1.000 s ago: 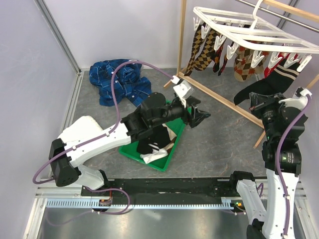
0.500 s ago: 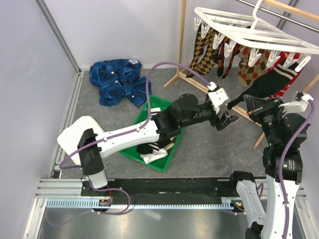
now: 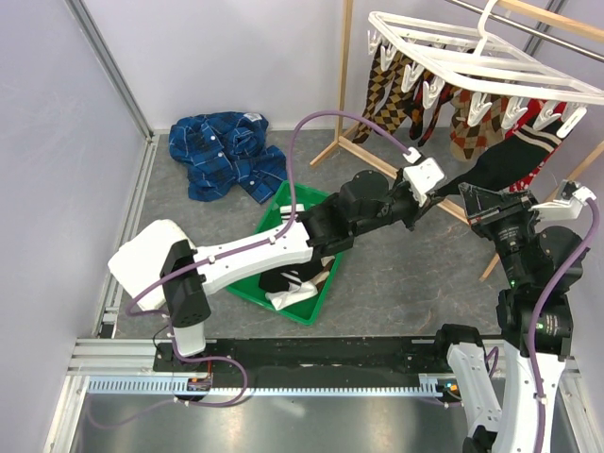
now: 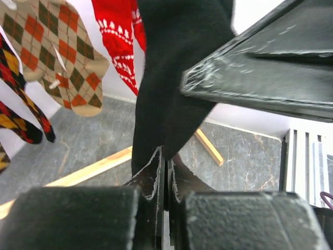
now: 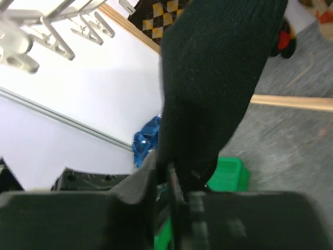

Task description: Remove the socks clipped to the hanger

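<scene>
The white grid hanger (image 3: 491, 57) hangs at the back right, with brown argyle socks (image 3: 382, 90), red patterned socks (image 3: 538, 118) and a black sock (image 3: 505, 160) clipped under it. The black sock slants down to the left. My left gripper (image 3: 451, 192) is shut on its toe end, and the left wrist view shows the sock (image 4: 171, 78) pinched between the closed jaws (image 4: 166, 159). My right gripper (image 3: 475, 196) is right beside it. In the blurred right wrist view the same sock (image 5: 213, 78) runs down into the nearly closed jaws (image 5: 173, 174).
A green tray (image 3: 332, 274) with several socks in it lies under the left forearm. A blue plaid shirt (image 3: 222, 151) is heaped at the back left. The wooden stand (image 3: 344, 75) holds the hanger, and its base bar (image 4: 88, 172) crosses the floor below the socks.
My left arm swung right from above the green tray to the black sock and shut on its toe end. The right gripper stayed at the sock, shifting only slightly.
</scene>
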You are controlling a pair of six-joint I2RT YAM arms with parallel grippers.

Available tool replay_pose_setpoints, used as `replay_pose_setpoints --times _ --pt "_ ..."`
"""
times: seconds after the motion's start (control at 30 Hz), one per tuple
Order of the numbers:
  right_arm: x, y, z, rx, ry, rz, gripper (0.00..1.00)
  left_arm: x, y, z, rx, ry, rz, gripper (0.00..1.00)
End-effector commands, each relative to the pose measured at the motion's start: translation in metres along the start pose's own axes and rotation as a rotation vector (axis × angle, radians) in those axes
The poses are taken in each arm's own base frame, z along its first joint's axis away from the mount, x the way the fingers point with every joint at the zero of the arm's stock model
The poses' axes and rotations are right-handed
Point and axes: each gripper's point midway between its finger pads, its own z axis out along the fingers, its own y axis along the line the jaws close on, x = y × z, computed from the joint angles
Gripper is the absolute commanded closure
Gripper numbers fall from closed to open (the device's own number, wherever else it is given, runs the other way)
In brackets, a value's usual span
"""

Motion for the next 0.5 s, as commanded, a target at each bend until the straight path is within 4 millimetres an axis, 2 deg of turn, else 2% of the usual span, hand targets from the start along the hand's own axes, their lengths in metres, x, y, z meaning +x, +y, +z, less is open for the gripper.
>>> replay_pose_setpoints --times 0.0,0.07,0.17,0.27,0.4,0.47 --pt "-0.017 0.015 -0.014 -0.052 -0.08 -0.131 0.73 -0.002 0.021 -0.003 -0.026 0.012 -0.076 0.98" --pt "-0.023 0.02 -0.018 -0.06 -0.1 -0.159 0.62 -0.002 0.028 -0.008 -0.029 0.02 -0.126 0.98" --pt "-0.033 0.037 -0.025 -0.095 -0.112 -0.213 0.5 -0.004 0.038 -0.015 -0.042 0.031 -0.155 0.98" --pt "-0.054 0.059 -0.039 -0.113 -0.169 -0.288 0.44 -0.013 0.044 -0.026 -0.032 0.025 -0.186 0.98" --pt "-0.074 0.07 -0.038 -0.086 -0.2 -0.365 0.4 -0.02 0.054 -0.037 -0.043 0.02 -0.217 0.98" --pt "-0.082 0.068 -0.035 -0.04 -0.207 -0.374 0.38 -0.018 0.062 -0.043 -0.057 0.035 -0.236 0.98"
